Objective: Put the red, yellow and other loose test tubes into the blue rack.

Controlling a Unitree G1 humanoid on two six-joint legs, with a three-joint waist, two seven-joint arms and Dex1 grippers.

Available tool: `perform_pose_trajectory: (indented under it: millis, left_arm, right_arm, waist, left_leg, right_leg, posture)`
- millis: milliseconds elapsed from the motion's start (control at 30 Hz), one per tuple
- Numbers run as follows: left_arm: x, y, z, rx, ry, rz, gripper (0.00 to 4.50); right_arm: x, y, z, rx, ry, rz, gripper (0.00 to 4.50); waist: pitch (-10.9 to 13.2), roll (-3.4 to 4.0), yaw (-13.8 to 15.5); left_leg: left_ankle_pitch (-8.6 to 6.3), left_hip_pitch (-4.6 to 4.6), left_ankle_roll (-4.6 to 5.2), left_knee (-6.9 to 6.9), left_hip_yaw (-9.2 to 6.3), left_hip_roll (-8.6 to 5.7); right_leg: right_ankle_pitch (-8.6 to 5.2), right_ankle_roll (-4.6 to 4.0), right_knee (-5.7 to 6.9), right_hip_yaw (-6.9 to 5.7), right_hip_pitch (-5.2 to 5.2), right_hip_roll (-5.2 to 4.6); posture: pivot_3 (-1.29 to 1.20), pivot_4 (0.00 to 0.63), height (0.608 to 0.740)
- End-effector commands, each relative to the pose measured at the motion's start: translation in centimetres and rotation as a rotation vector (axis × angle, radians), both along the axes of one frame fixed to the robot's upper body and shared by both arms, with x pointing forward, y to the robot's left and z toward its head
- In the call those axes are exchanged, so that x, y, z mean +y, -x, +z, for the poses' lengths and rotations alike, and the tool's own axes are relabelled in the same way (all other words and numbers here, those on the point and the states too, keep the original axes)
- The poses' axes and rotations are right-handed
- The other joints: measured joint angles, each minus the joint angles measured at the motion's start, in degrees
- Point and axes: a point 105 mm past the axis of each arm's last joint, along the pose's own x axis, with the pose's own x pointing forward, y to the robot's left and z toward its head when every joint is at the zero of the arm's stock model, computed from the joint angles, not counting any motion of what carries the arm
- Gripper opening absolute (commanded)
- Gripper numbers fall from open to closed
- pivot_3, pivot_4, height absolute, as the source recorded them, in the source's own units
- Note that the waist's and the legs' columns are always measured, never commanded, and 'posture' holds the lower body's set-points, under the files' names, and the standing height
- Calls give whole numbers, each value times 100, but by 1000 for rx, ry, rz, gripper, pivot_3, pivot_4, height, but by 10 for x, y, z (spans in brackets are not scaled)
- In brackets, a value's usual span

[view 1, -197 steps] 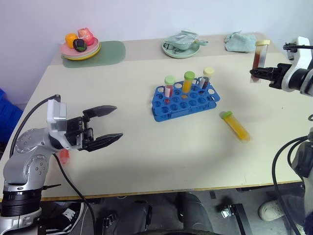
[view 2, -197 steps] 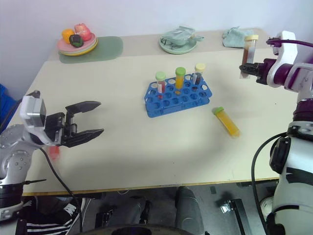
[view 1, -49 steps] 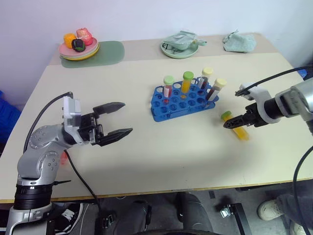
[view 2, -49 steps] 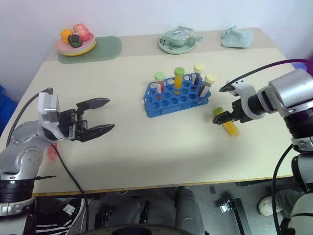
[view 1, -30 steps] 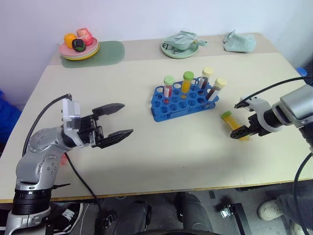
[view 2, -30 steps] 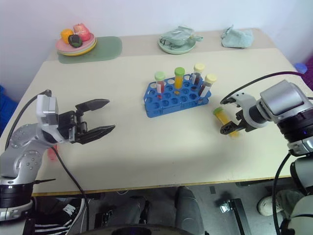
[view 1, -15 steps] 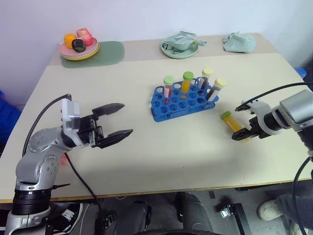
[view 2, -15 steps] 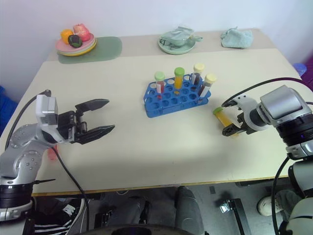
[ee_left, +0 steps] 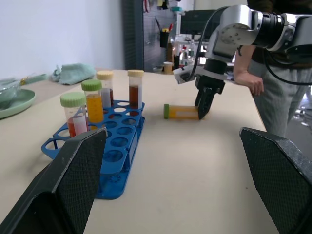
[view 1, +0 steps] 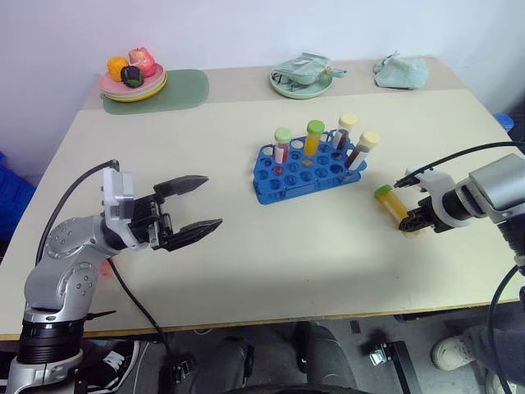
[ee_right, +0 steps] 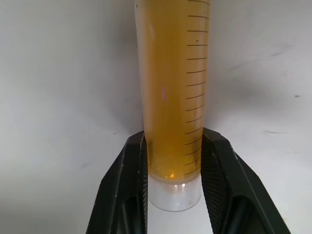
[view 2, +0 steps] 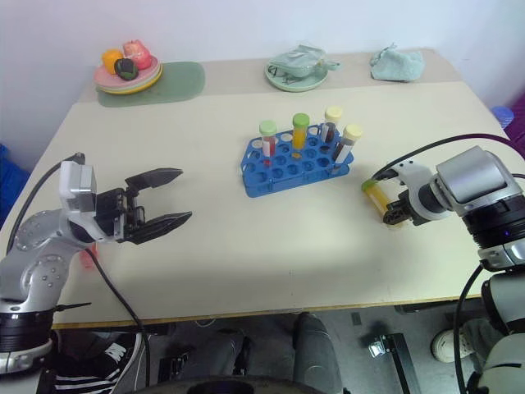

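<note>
Two arms are in my head view. The left arm reaches in from 8 o'clock with its forearm roughly level, and the left gripper (view 1: 193,207) hangs above bare table (view 1: 246,263) with its black fingers pointing toward 3 o'clock, at the rack. Its jaws are spread wide and hold nothing. The right arm comes in from the 3 o'clock edge, wrist bent steeply down, and the right gripper (view 1: 408,223) sits at the table surface.

The open room is generous: a broad bare stretch lies between the left gripper and the blue rack (view 1: 308,171), and the near side of the table toward 6 o'clock is bare too. The right gripper works near the table's 3 o'clock edge, just beside the rack's right end but apart from it.

In the right wrist view the jaws are pressed against both sides of the yellow tube (ee_right: 170,97), pinching it near its clear rounded bottom. The tube lies flat on the table, its green cap (view 1: 382,191) pointing toward 11 o'clock.

Four capped tubes (view 1: 315,137) stand upright in the rack's far rows; the rightmost leans a little. A plate of fruit (view 1: 134,80), a green dish (view 1: 302,82) and a cloth (view 1: 402,71) line the far edge, well apart from the work.
</note>
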Motion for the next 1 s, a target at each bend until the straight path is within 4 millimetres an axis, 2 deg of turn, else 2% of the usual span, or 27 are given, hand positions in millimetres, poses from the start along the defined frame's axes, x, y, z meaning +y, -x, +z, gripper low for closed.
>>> perform_pose_trajectory:
  millis: [33,133,267,367,467,567,733,867,1000]
  left_arm:
    - [2,3,10,-47,3,-3,4500]
    - [3,3,10,-45,4,0,4500]
    - [5,0,10,-47,3,3,4500]
    - [6,-3,12,-53,-1,-1,4500]
    - [6,-6,15,-60,-6,-6,4500]
    - [7,-9,17,-69,-5,-7,4500]
    - [10,-13,17,-75,-5,7,4500]
    - [10,-15,19,-77,-5,10,4500]
    - [11,-17,22,-82,-13,15,4500]
  right_arm:
    - [25,16,19,-1,-164,146,833]
    - [41,18,37,-163,-216,369,833]
    - [76,38,63,-351,-415,630,833]
    - [96,40,81,-591,-525,701,833]
    - [109,22,98,-938,-540,640,833]
    - [117,4,99,-1148,-563,525,833]
    - [131,-21,84,-1407,-542,333,833]
    - [155,-43,70,-1487,-538,267,833]
    - [165,-57,56,-1524,-493,256,833]
  waist:
    - [1,1,-3]
    - [1,1,-9]
    - [1,1,2]
    - [0,-2,-3]
    - [-3,-6,-10]
    - [-2,-3,-13]
    - [-3,-3,-29]
    - [-2,-1,-84]
    - [-1,0,-169]
  left_leg:
    - [0,-1,0,0,0,0]
    - [0,-2,0,0,1,0]
    - [0,4,0,0,3,1]
    - [0,6,0,4,0,2]
    - [0,19,0,4,1,2]
    - [1,26,-2,1,3,2]
    - [1,29,-3,-3,3,1]
    - [3,41,-6,-5,5,1]
    - [3,40,-7,-8,2,2]
  right_leg:
    - [0,0,0,0,-1,0]
    - [0,0,-2,-1,0,0]
    - [1,2,1,0,4,1]
    - [2,3,1,-1,8,4]
    - [4,4,2,1,19,5]
    - [5,3,7,5,19,7]
    - [5,2,8,5,16,10]
    - [5,2,12,5,21,13]
    - [5,1,12,6,20,14]
  posture:
    - [0,150,740]
    - [0,150,740]
    - [0,150,740]
    - [0,150,740]
    - [0,150,740]
    - [0,150,740]
    - [0,150,740]
    - [0,150,740]
    - [0,150,740]
